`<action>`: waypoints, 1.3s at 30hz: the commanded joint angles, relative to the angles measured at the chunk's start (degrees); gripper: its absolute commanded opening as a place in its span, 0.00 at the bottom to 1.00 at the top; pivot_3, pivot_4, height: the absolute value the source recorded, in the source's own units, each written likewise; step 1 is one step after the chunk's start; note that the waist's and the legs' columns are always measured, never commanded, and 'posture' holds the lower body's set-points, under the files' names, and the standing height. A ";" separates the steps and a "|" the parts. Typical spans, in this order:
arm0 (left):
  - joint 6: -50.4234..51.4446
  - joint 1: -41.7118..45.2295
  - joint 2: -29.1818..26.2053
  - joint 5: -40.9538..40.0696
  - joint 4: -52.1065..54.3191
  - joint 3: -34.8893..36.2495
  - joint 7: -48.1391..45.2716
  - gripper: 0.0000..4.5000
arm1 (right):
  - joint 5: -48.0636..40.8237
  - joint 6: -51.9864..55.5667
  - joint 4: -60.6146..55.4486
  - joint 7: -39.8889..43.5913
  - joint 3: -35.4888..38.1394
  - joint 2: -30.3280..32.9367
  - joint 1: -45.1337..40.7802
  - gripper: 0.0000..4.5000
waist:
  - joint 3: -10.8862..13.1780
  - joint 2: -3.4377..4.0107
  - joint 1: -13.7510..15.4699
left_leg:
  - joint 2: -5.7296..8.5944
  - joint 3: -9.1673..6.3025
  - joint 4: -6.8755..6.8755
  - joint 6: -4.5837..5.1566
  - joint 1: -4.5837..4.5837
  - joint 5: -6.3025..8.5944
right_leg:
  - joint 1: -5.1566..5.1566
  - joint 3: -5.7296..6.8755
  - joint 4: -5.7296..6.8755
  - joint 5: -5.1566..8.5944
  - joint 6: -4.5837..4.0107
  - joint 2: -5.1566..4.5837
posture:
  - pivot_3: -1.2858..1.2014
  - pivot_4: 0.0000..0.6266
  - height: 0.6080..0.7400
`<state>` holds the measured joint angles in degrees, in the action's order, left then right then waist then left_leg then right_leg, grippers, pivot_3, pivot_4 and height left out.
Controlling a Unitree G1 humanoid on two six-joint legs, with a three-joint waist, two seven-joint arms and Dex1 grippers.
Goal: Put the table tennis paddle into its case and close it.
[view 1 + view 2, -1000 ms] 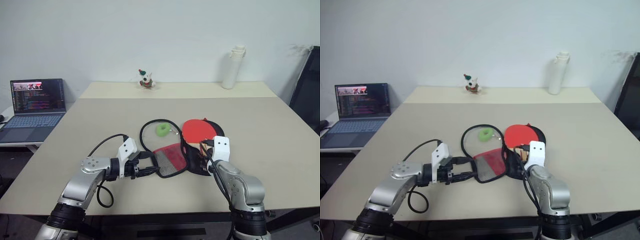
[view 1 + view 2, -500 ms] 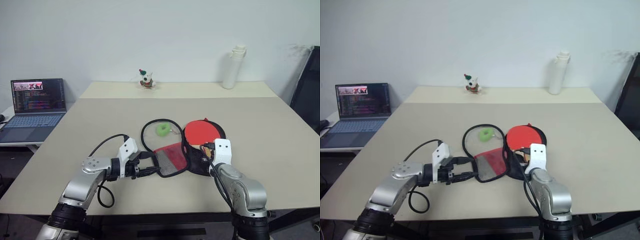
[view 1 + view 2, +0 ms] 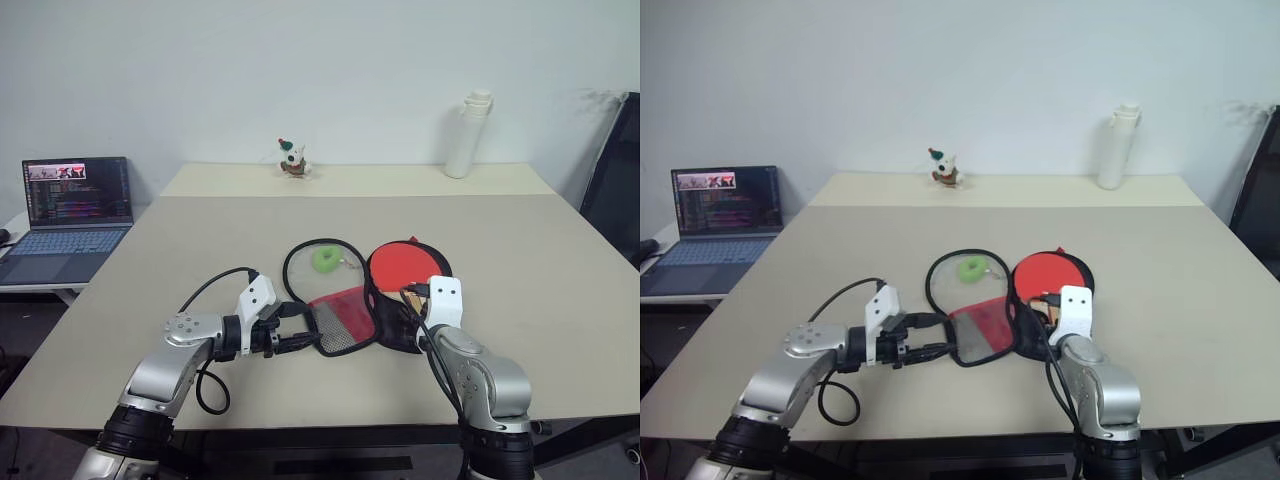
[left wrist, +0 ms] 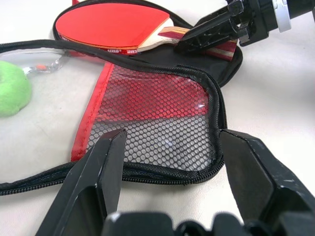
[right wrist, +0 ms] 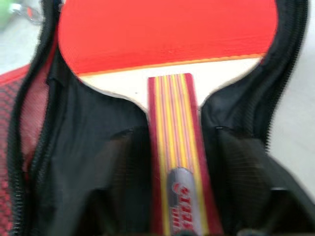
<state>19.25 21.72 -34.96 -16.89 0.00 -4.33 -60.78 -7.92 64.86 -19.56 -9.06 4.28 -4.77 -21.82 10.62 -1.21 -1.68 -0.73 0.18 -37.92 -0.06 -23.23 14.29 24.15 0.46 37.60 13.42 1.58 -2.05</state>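
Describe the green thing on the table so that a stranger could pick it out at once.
On the beige table, find the open case near the front edge. Just behind its red mesh flap, inside the loop of black zipper rim, lies the green ring. It is the sole green thing in the case, left of the red paddle.

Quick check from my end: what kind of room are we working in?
Likely an office or lab: a plain beige table, an open laptop showing code on a side desk, and a black office chair by the white wall.
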 commanded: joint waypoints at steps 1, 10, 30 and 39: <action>-0.65 0.37 -0.31 -0.62 1.40 0.83 0.09 0.72 | -1.75 1.34 -4.11 4.38 -1.86 2.99 -0.76 0.99 | 0.00 0.00 0.02 | 0.01 0.01 0.00 0.00 -0.01 0.00 | 0.00 0.00 -0.01 0.00 0.00 -0.01 | 0.52 0.24 1.00; -6.46 4.61 -0.37 4.97 -9.16 3.07 7.89 0.50 | -22.63 9.84 -20.08 31.67 4.35 25.07 -4.82 1.00 | 0.00 -0.01 0.08 | -0.03 -0.11 -0.02 0.00 0.00 0.00 | -0.04 0.11 -0.03 0.00 0.01 0.04 | 0.52 0.24 1.00; -11.85 17.53 8.71 11.59 -32.92 -0.76 10.57 0.00 | -27.26 5.93 -20.42 34.30 6.16 36.80 -1.57 1.00 | 0.01 -0.05 1.20 | 0.05 -0.04 -0.07 0.01 -0.19 0.00 | -0.08 0.10 -0.40 -0.06 0.09 -0.03 | 0.52 0.24 1.00; -15.86 29.19 17.28 11.87 -36.67 -3.52 7.61 0.00 | -29.51 3.44 -19.02 38.96 14.48 44.64 3.68 1.00 | 0.04 -0.12 1.84 | 0.12 -0.06 -0.11 0.01 -0.41 0.00 | -0.06 0.18 -0.54 -0.20 -0.06 -0.02 | 0.52 0.24 1.00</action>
<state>5.41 48.06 -18.28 -5.03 -37.01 -7.60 -52.24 -36.71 69.80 -37.77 28.69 14.99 38.51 -18.30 10.66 -1.33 0.15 -0.61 0.13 -38.09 -0.05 -23.74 14.29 24.11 0.71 37.03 13.21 1.54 -2.07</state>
